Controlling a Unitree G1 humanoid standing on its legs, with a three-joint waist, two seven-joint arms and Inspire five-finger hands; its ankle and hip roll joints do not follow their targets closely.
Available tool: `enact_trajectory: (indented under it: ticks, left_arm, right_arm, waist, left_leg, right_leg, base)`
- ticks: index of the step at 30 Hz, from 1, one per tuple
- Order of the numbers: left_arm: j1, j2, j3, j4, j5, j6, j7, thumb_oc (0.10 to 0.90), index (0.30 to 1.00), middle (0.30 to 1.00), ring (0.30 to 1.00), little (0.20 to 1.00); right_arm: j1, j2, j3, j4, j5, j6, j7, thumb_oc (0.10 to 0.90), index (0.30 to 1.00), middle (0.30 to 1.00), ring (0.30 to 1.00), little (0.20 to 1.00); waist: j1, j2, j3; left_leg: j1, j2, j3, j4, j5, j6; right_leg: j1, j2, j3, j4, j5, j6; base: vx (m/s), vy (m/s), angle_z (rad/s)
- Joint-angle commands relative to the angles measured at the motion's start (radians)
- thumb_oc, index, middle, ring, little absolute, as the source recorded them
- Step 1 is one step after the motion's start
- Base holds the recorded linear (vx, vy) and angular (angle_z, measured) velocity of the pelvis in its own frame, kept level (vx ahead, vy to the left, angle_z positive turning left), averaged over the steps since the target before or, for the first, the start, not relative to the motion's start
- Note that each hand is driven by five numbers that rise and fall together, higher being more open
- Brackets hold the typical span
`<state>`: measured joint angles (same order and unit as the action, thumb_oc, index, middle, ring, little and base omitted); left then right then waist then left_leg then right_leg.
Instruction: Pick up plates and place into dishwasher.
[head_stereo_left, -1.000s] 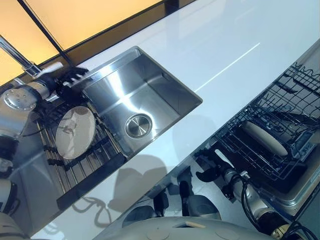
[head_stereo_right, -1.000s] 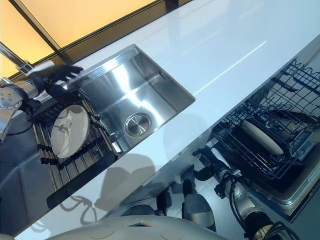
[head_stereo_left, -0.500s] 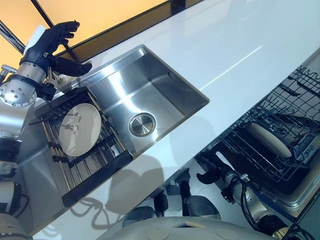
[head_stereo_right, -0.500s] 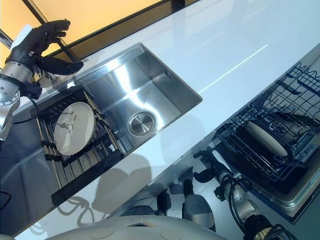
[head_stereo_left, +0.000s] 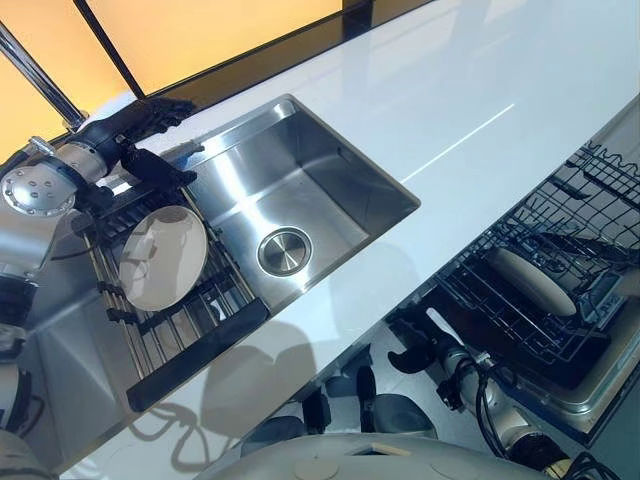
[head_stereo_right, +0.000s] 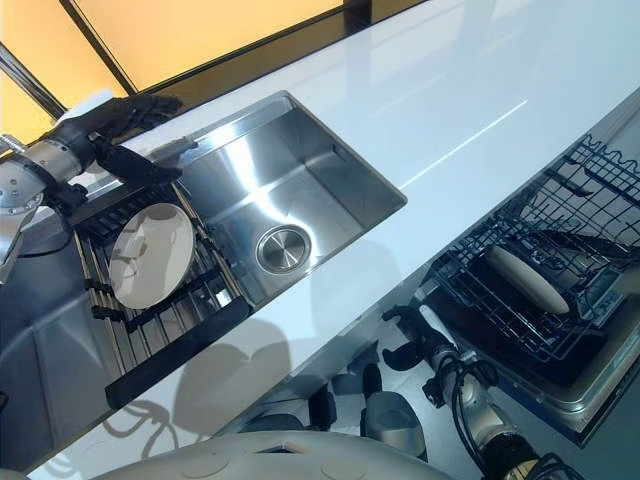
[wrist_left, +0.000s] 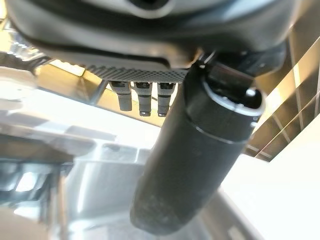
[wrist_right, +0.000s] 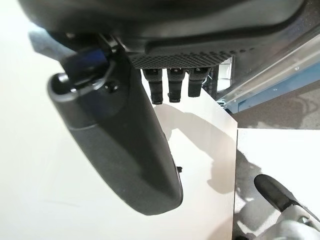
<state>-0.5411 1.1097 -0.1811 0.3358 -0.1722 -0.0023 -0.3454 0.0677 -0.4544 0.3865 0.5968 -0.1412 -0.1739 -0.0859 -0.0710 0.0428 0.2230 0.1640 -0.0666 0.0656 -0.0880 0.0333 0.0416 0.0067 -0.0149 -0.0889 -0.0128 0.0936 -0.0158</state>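
A: Where is the plate (head_stereo_left: 162, 257)?
B: It lies on the dark rack (head_stereo_left: 190, 340) beside the sink (head_stereo_left: 300, 190). Another plate (head_stereo_right: 527, 279) leans in the dishwasher basket (head_stereo_right: 590, 215).
A: And the hands?
B: The left hand (head_stereo_left: 135, 140) is above the rack, fingers spread, empty. The right hand (head_stereo_right: 415, 335) hangs low; its wrist view shows relaxed fingers.

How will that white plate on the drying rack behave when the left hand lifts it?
The plate looks glazed, so probably stiff, slippery and breakable. It leans on the rack bars, so it may tip or slide if nudged. The left hand, open, hovers just beyond it.
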Motion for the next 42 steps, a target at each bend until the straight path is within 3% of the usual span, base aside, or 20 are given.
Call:
enact_trajectory:
  ticks: [1,7,19,25,33,42]
  left_arm:
    - [-0.007,0.124,0.092,-0.012,0.044,-0.023,0.000,0.800,0.900,0.900,0.900,0.900]
    - [0.069,0.148,0.149,-0.052,0.069,0.001,-0.038,0.800,0.900,0.900,0.900,0.900]
    - [0.064,0.206,0.129,-0.026,0.110,0.008,-0.185,0.800,0.900,0.900,0.900,0.900]
    - [0.034,0.222,0.093,-0.026,0.112,-0.003,-0.231,0.800,0.900,0.900,0.900,0.900]
    - [-0.070,0.192,-0.037,-0.024,0.108,0.006,-0.276,0.800,0.900,0.900,0.900,0.900]
    - [-0.059,0.176,-0.039,-0.077,0.079,0.065,-0.317,0.800,0.900,0.900,0.900,0.900]
  right_arm:
    - [-0.028,0.022,-0.038,-0.107,0.004,-0.088,-0.035,0.800,0.900,0.900,0.900,0.900]
    - [-0.023,0.017,-0.047,-0.108,0.007,-0.089,-0.029,0.800,0.900,0.900,0.900,0.900]
    - [-0.025,0.010,-0.040,-0.110,0.014,-0.078,-0.032,0.800,0.900,0.900,0.900,0.900]
    - [-0.023,0.003,-0.038,-0.111,0.012,-0.080,-0.022,0.800,0.900,0.900,0.900,0.900]
    - [-0.022,0.002,-0.031,-0.086,0.009,-0.098,-0.024,0.800,0.900,0.900,0.900,0.900]
    - [-0.001,0.000,-0.044,-0.091,-0.003,-0.107,-0.021,0.800,0.900,0.900,0.900,0.900]
  waist:
    - [0.012,-0.007,-0.079]
    - [0.024,-0.006,-0.073]
    - [0.028,0.005,-0.066]
    - [0.022,0.009,-0.064]
    - [0.003,0.009,-0.063]
    - [-0.010,0.011,-0.056]
  left_leg:
    - [-0.030,-0.065,0.016,0.111,-0.163,0.031]
    - [-0.025,-0.066,0.001,0.108,-0.163,0.033]
    - [-0.020,-0.068,-0.009,0.107,-0.166,0.034]
    - [-0.015,-0.069,-0.010,0.102,-0.165,0.033]
    - [-0.007,-0.073,-0.007,0.091,-0.166,0.036]
    - [-0.002,-0.074,0.000,0.094,-0.171,0.038]
  right_leg:
    - [-0.145,-0.124,0.003,0.069,0.053,0.205]
    - [-0.146,-0.126,-0.008,0.069,0.058,0.209]
    - [-0.156,-0.139,-0.028,0.077,0.071,0.215]
    - [-0.161,-0.143,-0.030,0.083,0.083,0.219]
    - [-0.169,-0.136,-0.024,0.086,0.086,0.219]
    - [-0.170,-0.131,-0.020,0.083,0.087,0.220]
  base:
    - [0.00,0.000,0.00]
    - [0.00,0.000,0.00]
    - [0.01,-0.002,0.03]
    - [0.00,0.000,0.00]
    - [0.00,0.000,0.00]
    - [0.00,0.000,0.00]
